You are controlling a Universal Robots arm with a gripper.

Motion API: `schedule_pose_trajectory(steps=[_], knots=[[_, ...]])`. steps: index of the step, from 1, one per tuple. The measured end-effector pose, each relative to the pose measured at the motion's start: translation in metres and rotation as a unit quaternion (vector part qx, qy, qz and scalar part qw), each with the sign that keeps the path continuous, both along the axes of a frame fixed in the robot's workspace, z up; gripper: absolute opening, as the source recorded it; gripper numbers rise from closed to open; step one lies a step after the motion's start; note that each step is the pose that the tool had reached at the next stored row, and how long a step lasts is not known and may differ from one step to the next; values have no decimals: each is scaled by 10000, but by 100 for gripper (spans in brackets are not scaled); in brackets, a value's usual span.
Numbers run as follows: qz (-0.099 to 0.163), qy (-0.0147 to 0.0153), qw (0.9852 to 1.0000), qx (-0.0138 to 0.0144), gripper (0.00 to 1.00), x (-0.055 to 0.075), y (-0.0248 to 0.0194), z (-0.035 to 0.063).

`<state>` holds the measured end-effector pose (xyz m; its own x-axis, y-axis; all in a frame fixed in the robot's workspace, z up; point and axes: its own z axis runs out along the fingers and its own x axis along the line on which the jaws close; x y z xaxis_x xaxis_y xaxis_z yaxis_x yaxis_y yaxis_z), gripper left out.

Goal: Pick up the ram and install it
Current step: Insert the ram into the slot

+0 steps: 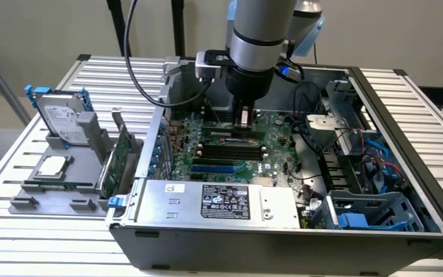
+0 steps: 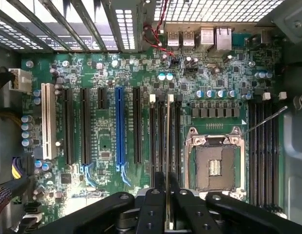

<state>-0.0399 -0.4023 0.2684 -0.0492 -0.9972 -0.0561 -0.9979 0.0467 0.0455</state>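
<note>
Standing edge-on in gripper (image 2: 168, 204), ram (image 2: 168, 146) runs along motherboard (image 2: 107, 73) slots.

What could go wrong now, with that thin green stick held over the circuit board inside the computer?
The ram, clamped edge-on in the hand, hangs over narrow black memory slots that sit close together; a slight offset might put it on a slot's edge or in the neighbouring one. The open processor socket lies right beside those slots, so a slip could strike it.
</note>
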Motion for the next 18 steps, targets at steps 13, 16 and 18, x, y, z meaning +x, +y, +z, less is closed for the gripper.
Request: schedule_pose_trajectory(steps=[13,16,18], knots=[[21,-48,9999,-89,0,0,-7,-162],[42,-67,9999,-92,0,0,-13,-194],[63,-79,9999,-95,0,0,-17,-214]])
